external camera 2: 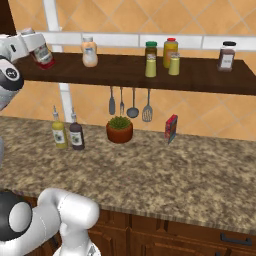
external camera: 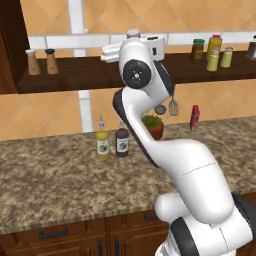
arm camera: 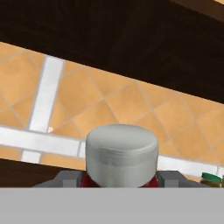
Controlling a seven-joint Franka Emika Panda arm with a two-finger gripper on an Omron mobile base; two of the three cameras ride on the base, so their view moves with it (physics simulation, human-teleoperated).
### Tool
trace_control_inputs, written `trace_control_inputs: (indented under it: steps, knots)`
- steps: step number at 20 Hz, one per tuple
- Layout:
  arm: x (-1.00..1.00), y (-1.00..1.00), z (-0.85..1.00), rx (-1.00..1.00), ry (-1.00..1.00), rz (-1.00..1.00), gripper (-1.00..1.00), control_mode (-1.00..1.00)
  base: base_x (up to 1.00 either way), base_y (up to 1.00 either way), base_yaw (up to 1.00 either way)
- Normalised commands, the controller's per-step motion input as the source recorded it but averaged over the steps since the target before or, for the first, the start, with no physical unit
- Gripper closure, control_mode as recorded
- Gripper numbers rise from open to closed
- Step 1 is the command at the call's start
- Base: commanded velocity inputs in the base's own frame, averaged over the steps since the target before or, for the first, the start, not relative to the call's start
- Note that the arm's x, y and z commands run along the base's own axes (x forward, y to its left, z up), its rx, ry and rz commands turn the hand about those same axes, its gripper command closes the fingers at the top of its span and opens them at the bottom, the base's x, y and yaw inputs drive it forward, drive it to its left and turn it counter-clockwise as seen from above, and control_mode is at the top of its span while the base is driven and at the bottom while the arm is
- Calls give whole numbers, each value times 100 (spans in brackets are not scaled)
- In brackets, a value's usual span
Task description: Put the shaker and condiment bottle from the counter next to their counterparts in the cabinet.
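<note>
My gripper (arm camera: 120,180) is shut on the condiment bottle (arm camera: 121,151), whose white cap fills the space between the grey fingers (arm camera: 65,178). In the right base view the red bottle (external camera 2: 43,54) is tilted at the cabinet shelf (external camera 2: 200,75), left of the clear tan-filled bottle (external camera 2: 89,51). I cannot tell whether it touches the board. Its cap (external camera: 133,33) peeks over the arm in the left base view. Two yellow-green shakers (external camera 2: 150,65) (external camera 2: 174,64) stand side by side on the shelf. The granite counter (external camera 2: 150,175) lies below.
On the shelf stand a green-lidded jar (external camera 2: 151,49), a yellow red-capped bottle (external camera 2: 170,50), a dark jar (external camera 2: 227,55) and two brown shakers (external camera: 33,62). On the counter are a yellow bottle (external camera: 102,142), a dark bottle (external camera: 121,141), a potted plant (external camera 2: 119,130) and a red box (external camera 2: 171,128). Utensils (external camera 2: 132,102) hang under the shelf.
</note>
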Motion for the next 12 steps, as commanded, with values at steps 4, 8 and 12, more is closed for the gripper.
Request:
trace_control_inputs:
  steps: [4, 8, 12]
  knots:
    - [24, -8, 0, 14, -14, 3, 100, -100, 0, 0, 0]
    - [8, -12, -6, 24, -8, 0, 100, -100, 0, 0, 0]
    - [17, 0, 0, 6, 6, -3, 100, -100, 0, 0, 0]
